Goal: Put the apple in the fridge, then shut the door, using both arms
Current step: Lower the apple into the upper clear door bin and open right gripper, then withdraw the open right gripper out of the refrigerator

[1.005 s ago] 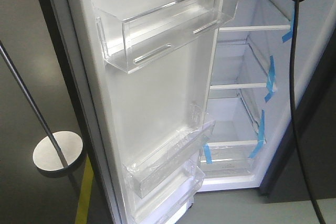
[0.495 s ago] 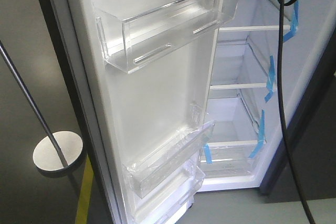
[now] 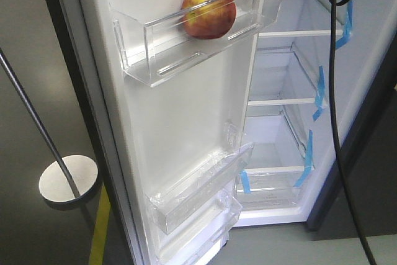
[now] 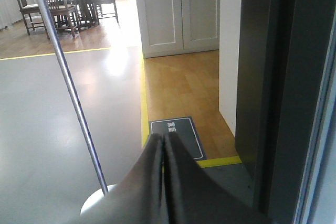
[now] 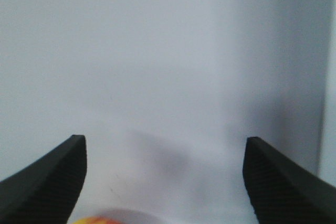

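While one round red-yellow apple (image 3: 208,13) sat in a clear plastic bin (image 3: 155,60), the right end effector (image 5: 165,153) gaped. The left end effector (image 4: 164,150) was closed.

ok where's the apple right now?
Front view: the apple sits in the top clear bin on the inner face of the open door, near the bin's middle, left of the white shelves.

We see a grey floor (image 3: 37,60) carrying the round base (image 3: 80,184) of a silver pole (image 3: 35,119), with a yellow line (image 3: 99,234) taped just beside that base. The fridge (image 3: 267,212) stands on the same floor. In the left wrist view the grey surface meets a wooden floor (image 4: 178,77) (yellow line between them), where a dark mat (image 4: 176,136) lies flat beside the line
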You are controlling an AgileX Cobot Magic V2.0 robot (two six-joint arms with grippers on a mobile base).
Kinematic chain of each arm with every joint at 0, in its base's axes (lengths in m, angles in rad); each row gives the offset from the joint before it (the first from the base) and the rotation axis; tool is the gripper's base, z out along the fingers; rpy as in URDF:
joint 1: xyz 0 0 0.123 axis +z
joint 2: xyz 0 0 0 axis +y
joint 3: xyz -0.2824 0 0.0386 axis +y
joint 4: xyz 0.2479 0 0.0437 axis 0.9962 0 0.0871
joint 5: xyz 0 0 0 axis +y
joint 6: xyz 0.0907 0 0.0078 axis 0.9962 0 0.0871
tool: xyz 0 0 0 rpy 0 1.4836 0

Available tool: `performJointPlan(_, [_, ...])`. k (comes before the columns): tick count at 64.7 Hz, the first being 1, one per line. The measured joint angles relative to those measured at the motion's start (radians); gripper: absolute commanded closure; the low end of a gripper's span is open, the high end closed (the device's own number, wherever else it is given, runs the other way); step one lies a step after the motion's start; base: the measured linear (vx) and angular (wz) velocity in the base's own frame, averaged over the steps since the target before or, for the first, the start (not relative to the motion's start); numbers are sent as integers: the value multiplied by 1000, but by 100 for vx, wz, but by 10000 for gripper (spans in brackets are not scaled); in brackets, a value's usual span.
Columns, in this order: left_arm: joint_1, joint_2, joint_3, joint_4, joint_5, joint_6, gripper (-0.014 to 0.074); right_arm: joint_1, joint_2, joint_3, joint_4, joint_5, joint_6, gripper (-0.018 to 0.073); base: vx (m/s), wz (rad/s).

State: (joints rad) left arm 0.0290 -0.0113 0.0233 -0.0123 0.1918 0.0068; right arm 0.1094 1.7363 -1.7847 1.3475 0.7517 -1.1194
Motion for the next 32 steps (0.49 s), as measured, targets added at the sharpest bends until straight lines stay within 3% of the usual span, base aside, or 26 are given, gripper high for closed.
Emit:
performJointPlan(16, [0, 0, 0, 0, 0, 0, 603, 0, -34, 0, 19, -33, 0, 33, 0, 0])
performJointPlan(21, [0, 0, 0, 0, 0, 0, 603, 0, -67, 0, 23, -35, 0, 110, 0, 0])
performJointPlan(32, [0, 0, 0, 0, -3, 0, 603, 0, -160, 0, 14, -28, 4, 402, 0, 0])
